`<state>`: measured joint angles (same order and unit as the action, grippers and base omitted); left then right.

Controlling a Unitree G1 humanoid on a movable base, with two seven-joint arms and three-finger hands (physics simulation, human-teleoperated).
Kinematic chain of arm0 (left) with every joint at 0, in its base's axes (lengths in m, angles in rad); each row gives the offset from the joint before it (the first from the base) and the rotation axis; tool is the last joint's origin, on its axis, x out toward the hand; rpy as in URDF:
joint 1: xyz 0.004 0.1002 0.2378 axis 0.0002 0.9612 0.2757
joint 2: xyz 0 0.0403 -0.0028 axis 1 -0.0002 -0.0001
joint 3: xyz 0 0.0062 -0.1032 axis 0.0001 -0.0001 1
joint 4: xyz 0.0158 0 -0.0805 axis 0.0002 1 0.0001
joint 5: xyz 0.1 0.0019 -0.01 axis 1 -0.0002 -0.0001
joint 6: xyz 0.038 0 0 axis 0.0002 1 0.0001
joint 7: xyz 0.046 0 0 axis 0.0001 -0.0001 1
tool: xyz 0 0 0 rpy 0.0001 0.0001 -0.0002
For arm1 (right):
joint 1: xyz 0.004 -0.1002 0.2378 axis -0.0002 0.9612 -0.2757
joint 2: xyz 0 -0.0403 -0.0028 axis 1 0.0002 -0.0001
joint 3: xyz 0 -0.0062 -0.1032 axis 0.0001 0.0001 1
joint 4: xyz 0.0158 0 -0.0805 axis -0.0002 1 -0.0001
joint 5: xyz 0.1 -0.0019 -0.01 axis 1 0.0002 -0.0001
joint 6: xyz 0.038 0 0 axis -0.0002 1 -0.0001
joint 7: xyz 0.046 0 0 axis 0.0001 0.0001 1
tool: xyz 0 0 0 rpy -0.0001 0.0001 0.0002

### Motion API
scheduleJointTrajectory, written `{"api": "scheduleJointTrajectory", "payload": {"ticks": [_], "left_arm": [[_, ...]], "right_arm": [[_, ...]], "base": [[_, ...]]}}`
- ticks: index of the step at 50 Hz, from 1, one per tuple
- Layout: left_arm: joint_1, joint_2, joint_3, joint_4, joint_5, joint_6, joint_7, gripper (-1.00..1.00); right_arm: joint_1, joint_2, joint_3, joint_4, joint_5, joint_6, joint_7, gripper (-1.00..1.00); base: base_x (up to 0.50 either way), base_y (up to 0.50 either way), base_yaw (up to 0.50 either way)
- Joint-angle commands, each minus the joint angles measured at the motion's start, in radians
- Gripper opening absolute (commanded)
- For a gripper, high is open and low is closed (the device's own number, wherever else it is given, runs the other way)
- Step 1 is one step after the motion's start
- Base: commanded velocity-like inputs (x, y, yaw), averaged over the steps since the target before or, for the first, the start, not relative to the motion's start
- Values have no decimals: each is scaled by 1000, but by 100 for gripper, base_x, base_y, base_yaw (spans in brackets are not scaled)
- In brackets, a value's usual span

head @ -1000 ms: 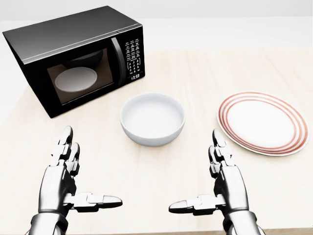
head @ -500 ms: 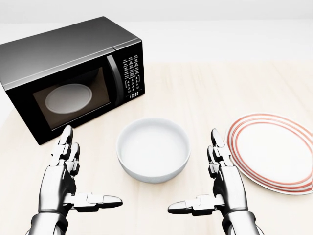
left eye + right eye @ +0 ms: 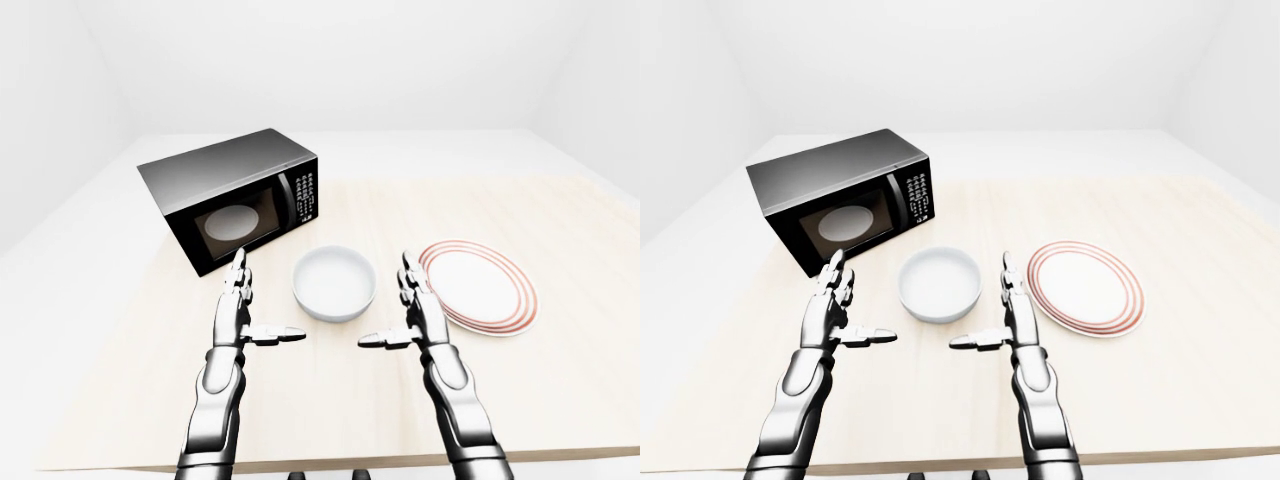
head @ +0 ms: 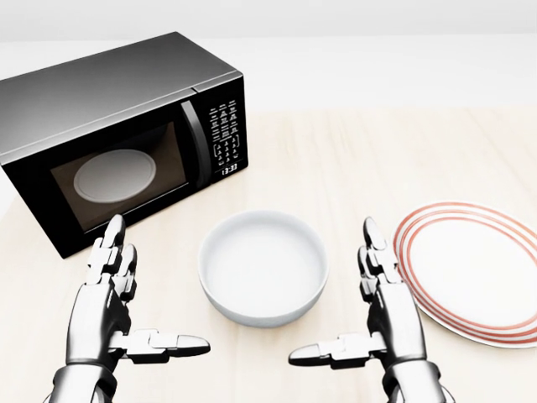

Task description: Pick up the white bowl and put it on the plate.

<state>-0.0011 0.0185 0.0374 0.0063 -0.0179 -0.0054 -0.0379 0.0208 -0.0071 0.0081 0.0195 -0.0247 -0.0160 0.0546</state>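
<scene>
Your white bowl (image 4: 263,267) sits upright on the pale wooden tabletop (image 4: 352,159), round, deep and plain, with nothing in it that you can see. It lies between your two sets of fingers, slightly above their tips in the head view and touching neither. Your left hand (image 4: 113,315) stands spread to its left, your right hand (image 4: 382,315) spread to its right. The plate (image 4: 475,273), white with red rings round its rim, lies flat just right of your right fingertips (image 4: 370,231); whether it touches them is hard to tell.
</scene>
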Motion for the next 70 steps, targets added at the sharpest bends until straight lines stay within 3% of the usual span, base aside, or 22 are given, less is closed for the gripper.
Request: {"api": "scheduleJointTrajectory", "payload": {"ticks": [1,9,16,24,36,43,44,45,70], "left_arm": [[0,0,0,0,0,0,0,100],[0,0,0,0,0,0,0,100],[0,0,0,0,0,0,0,100],[0,0,0,0,0,1,0,100],[0,0,0,0,0,0,0,100],[0,0,0,0,0,0,0,100],[0,0,0,0,0,0,0,100],[0,0,0,0,0,0,0,100],[0,0,0,0,0,0,0,100]], "right_arm": [[-10,-10,-9,-19,-34,20,-7,100],[-21,-20,-20,-31,-62,44,-2,100],[-44,-44,-8,1,-214,52,1,100],[-71,-67,10,65,-407,19,-9,100],[-74,-73,20,56,-591,6,2,100],[-69,-79,35,73,-717,-17,-1,100],[-129,-81,105,31,-900,24,-6,100],[-132,-74,103,24,-922,23,3,100],[-174,-37,119,39,-1069,8,51,100]], "base": [[0,0,0],[0,0,0],[0,0,0],[0,0,0],[0,0,0],[0,0,0],[0,0,0],[0,0,0],[0,0,0]]}}
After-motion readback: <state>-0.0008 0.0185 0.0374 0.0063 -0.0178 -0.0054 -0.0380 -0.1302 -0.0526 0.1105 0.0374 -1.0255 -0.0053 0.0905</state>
